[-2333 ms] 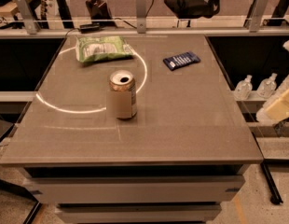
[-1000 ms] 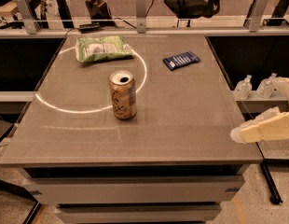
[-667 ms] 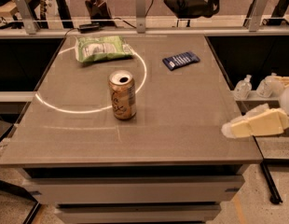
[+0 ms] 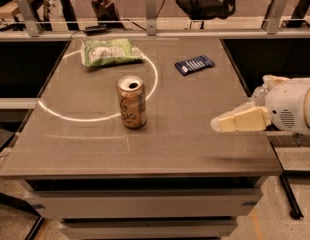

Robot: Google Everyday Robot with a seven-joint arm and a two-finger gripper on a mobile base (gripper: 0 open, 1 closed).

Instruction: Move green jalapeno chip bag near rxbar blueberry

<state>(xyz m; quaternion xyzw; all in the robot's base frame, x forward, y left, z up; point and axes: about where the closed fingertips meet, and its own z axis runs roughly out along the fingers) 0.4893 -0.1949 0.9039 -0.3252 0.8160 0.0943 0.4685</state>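
The green jalapeno chip bag [image 4: 110,51] lies flat at the far left of the table, light green with a white panel. The rxbar blueberry [image 4: 194,64], a small dark-blue wrapper with white text, lies at the far right of the table, well apart from the bag. My gripper [image 4: 218,124] reaches in from the right edge over the table's right side, pointing left. It is far from both the bag and the bar and holds nothing that I can see.
A tan-gold drink can [image 4: 131,102] stands upright near the table's middle, between my gripper and the bag. A ring of light arcs across the grey tabletop [image 4: 145,149]. A rail with metal posts [image 4: 150,6] runs behind the far edge.
My arm has come in from the right and moved left over the table's right edge. The bag, bar and can have not moved.
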